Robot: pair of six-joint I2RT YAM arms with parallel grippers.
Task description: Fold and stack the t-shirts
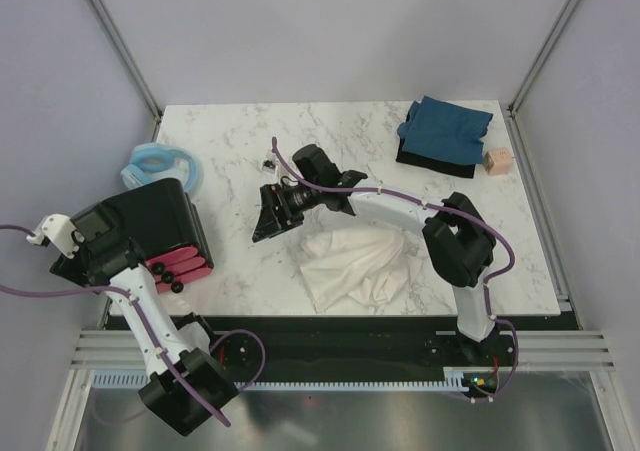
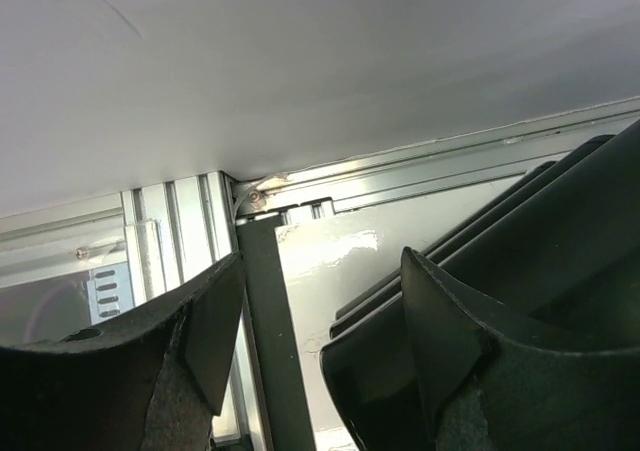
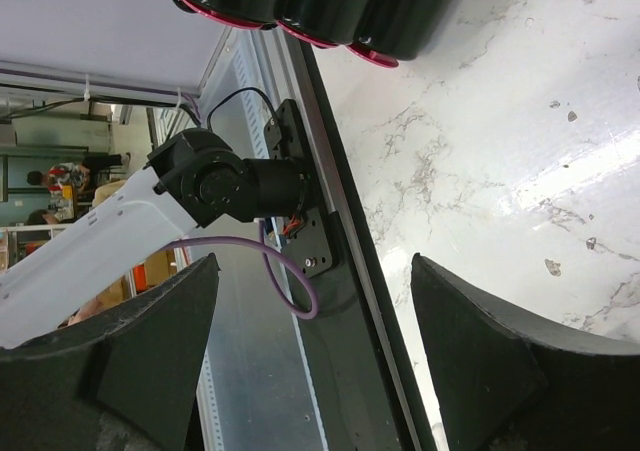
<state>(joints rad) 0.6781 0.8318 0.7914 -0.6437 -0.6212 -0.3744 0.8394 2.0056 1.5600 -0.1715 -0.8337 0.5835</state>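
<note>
the cream-white shirt was left crumpled near the table's near edge, just right of the right gripper, which was spread wide and empty. the teal shirt was laid folded at the far right. the left gripper was only partly open. if only one layer were pinched, the cloth could be dragged into a bunch. collar and sleeves could not be made out, and the far edge was covered by the right arm.

Bare marble between black box and white shirt

near shirt front centre | far shirt back right | box left
</note>
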